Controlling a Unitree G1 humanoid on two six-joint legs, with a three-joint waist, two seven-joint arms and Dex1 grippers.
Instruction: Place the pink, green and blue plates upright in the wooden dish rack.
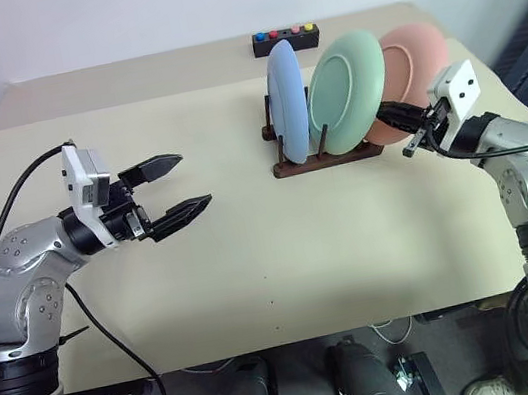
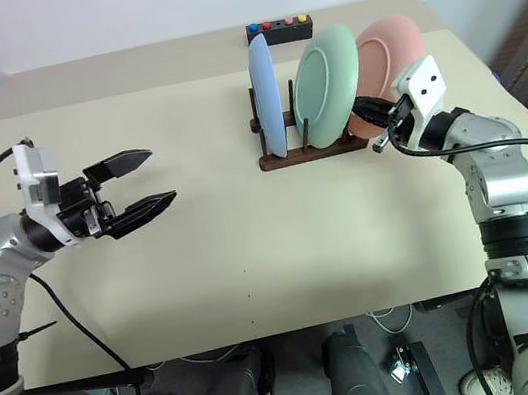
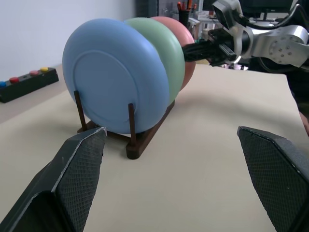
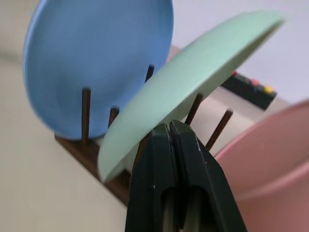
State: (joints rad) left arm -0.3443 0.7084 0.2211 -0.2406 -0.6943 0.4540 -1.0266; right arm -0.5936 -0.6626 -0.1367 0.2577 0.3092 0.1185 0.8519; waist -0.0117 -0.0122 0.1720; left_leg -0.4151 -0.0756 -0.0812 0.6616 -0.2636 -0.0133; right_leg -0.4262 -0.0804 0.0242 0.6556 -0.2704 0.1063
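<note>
All three plates are standing in the wooden dish rack (image 1: pixel 323 155) now: the blue plate (image 1: pixel 288 102) upright at its left end, the green plate (image 1: pixel 351 90) tilted hard in the middle, the pink plate (image 1: pixel 412 71) leaning at the right end. The right gripper (image 1: pixel 403 118) has its fingers pressed together, holding nothing, poking in between green and pink just beside the rack's pegs. Here's the worry: a push from that closed tip could tip the slanted green plate onto the blue, or knock the pink one off the rack's end. Well away to the rack's left, the left gripper (image 1: pixel 173 186) hangs spread wide and empty. Behind the rack sits the black button box (image 1: pixel 285 39).
</note>
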